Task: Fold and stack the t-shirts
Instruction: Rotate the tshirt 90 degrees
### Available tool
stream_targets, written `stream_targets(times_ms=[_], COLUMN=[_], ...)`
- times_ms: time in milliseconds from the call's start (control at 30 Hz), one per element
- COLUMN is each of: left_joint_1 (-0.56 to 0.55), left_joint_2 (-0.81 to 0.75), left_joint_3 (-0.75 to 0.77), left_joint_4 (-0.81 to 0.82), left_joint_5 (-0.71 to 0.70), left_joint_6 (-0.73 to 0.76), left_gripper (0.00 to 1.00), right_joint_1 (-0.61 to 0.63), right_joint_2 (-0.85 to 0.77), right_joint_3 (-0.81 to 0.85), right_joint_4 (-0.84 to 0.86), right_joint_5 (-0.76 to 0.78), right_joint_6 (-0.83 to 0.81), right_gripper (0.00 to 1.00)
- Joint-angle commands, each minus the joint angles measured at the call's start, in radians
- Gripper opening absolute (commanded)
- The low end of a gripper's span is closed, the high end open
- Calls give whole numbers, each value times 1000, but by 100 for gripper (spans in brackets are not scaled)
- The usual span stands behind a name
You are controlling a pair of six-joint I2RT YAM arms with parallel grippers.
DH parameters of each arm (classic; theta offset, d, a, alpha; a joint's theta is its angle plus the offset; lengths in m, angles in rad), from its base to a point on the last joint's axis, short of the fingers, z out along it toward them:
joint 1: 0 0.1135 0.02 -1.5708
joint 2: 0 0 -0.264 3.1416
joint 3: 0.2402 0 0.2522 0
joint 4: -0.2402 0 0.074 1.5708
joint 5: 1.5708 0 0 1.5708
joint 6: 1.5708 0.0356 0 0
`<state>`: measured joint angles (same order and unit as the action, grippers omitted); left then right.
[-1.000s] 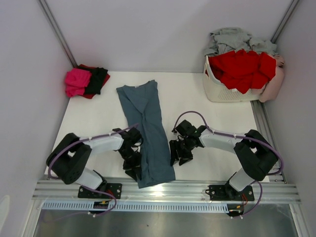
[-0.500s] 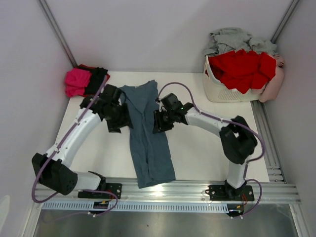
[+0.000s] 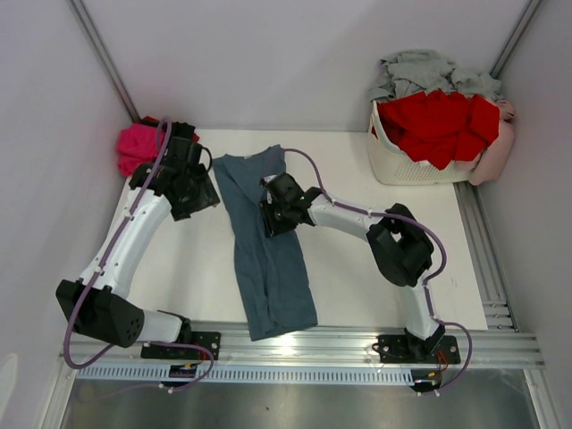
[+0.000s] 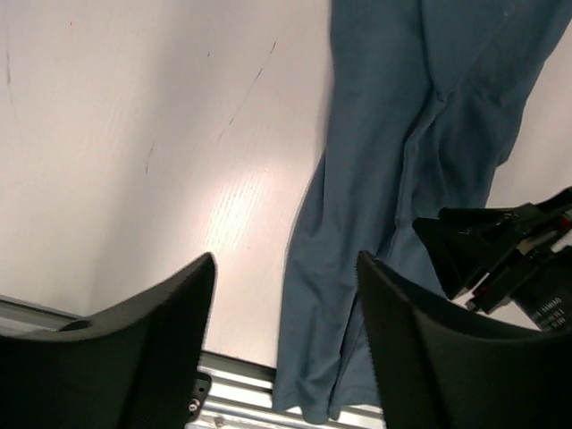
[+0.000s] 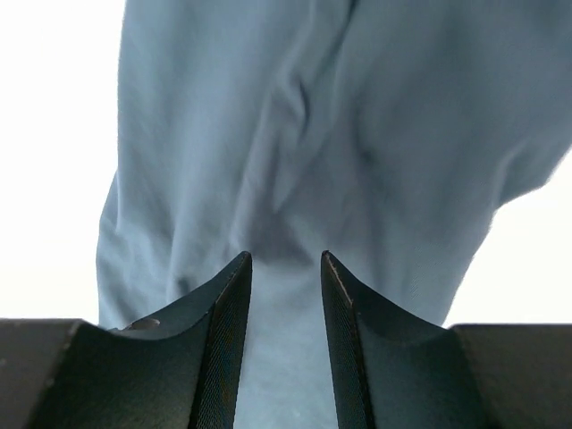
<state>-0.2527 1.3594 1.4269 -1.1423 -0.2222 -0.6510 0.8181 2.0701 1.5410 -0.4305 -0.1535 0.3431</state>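
The white surface fills the cell, boxed in by pale walls on the left, far and right sides, with an aluminium rail along its near edge. Bare room lies to the left of centre near the rail, and a broader patch lies between the middle and the right-hand wall.

The left arm stretches from its base up the left side towards the far-left corner. The right arm bends at the elbow and reaches leftward across the middle.

A slate-blue t-shirt lies as a long narrow strip, folded lengthwise, running from the far middle down to the near edge, where its hem laps onto the rail. Its long edges are wrinkled and uneven.

In the far-right corner stands a white lattice basket, heaped with red t-shirts and pale grey t-shirts that spill over its rim.

A magenta-pink t-shirt is bunched in the far-left corner, partly hidden behind the left arm.

The left gripper hangs over bare surface just left of the strip's far end, jaws wide apart and holding nothing. The right gripper sits over the strip's upper part, jaws a narrow way apart with cloth showing between them. I cannot tell whether the tips touch the fabric.
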Motion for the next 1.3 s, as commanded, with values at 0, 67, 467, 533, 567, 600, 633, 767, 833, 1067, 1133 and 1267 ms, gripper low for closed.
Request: stream_targets(times_ms=[0, 67, 467, 533, 567, 600, 633, 767, 833, 1067, 1133, 1267], left_joint_1=[15, 20, 21, 20, 21, 20, 20, 20, 20, 20, 20, 20], left_joint_2=[-48, -72, -111, -141, -155, -170, -183, -226, -227, -203, -207, -221], left_joint_3=[-37, -72, -123, -149, -158, -177, -178, -183, -183, -192, -197, -203], left_joint_4=[67, 88, 122, 133, 153, 161, 164, 171, 167, 161, 162, 173], left_joint_5=[-33, -28, 35, 27, 26, 20, 15, -12, -20, 1, 1, 7], left_joint_6=[37, 25, 27, 22, 21, 17, 16, 16, 17, 17, 19, 19], left_gripper=[73, 99, 99, 99, 99, 99, 99, 99, 99, 99, 99, 99], right_joint_1=[64, 107, 185, 217, 222, 225, 228, 243, 246, 254, 256, 282], right_joint_2=[-33, -83, -16, 11, 22, 33, 57, 102, 123, 153, 156, 165], right_joint_3=[79, 65, 88, 103, 116, 123, 133, 171, 192, 220, 229, 252], right_joint_4=[16, 45, 41, 38, 35, 27, 21, -5, -24, -51, -54, -53], right_joint_5=[212, 308, 471, 526, 567, 584, 592, 621, 632, 654, 664, 726], right_joint_6=[-107, -154, -148, -183, -208, -216, -225, -245, -250, -250, -253, -300], right_gripper=[41, 41, 41, 60, 72, 72, 72, 67, 63, 20, 6, 0])
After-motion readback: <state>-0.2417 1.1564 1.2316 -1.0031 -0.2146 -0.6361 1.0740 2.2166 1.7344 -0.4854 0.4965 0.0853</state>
